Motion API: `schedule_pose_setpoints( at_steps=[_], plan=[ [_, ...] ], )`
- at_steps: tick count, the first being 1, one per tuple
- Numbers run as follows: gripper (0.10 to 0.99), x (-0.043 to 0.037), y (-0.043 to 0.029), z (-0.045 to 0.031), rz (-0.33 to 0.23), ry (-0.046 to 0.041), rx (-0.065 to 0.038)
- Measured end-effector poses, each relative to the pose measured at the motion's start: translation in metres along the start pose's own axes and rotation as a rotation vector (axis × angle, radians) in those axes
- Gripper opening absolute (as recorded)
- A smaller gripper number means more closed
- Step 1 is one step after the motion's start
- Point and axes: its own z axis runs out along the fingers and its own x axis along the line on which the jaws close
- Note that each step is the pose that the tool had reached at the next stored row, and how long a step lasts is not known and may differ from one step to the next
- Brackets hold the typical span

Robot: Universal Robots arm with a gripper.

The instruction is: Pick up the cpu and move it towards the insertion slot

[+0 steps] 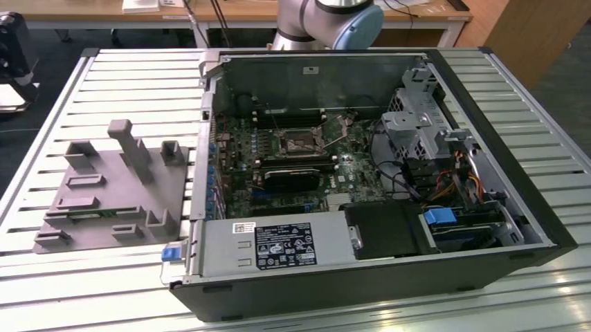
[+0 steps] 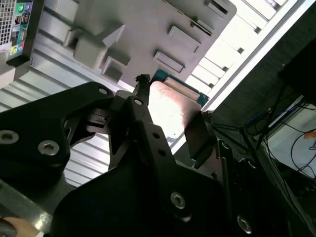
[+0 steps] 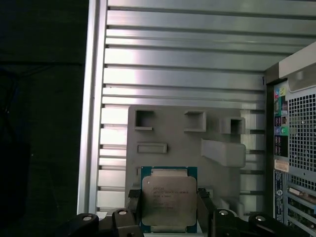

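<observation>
in the exterior view, a grey plastic tray lies at the left on the slatted metal surface. to its right an open computer case holds the insertion slot, well apart from the tray. in the first wrist view the tool is clenched on the cpu over the tray, with a dark finger touching each side.

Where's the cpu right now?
In both wrist views the cpu is gripped in the gripper, over the grey tray on the slatted table, with the computer case beside the tray.
</observation>
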Motion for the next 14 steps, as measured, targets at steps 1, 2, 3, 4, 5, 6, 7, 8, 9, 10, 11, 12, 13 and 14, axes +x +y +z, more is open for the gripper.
schedule_pose_setpoints(
  at_steps=[1, 2, 3, 4, 5, 6, 7, 8, 9, 10, 11, 12, 13, 14],
  plan=[
    [0.537, -0.0030, -0.0001, 0.0001, 0.000, -0.0001, 0.000],
    [0.537, -0.0063, -0.0001, 0.0001, 0.000, 0.0000, 0.000],
    [0.537, -0.0098, -0.0002, 0.0002, 0.000, 0.0000, 0.000],
    [0.537, -0.0135, -0.0003, 0.0002, 0.000, 0.0000, 0.000],
    [0.537, -0.0171, -0.0003, 0.0002, 0.000, 0.0001, 0.000],
    [0.537, -0.0208, -0.0004, 0.0003, 0.000, 0.0000, 0.000],
    [0.537, -0.0245, -0.0005, 0.0004, 0.000, 0.0000, 0.000],
    [0.537, -0.0283, -0.0006, 0.0004, 0.000, 0.0000, 0.000],
    [0.537, -0.0322, -0.0006, 0.0005, 0.000, 0.0000, 0.000],
    [0.537, -0.0361, -0.0007, 0.0005, 0.000, 0.0000, 0.000],
    [0.537, -0.0398, -0.0008, 0.0006, 0.000, 0.0000, 0.000],
    [0.537, -0.0438, -0.0009, 0.0006, 0.000, 0.0000, 0.000],
    [0.537, -0.0476, -0.0010, 0.0007, 0.000, 0.0001, 0.000],
    [0.537, -0.0514, -0.0010, 0.0008, 0.000, -0.0001, 0.000]
  ],
)
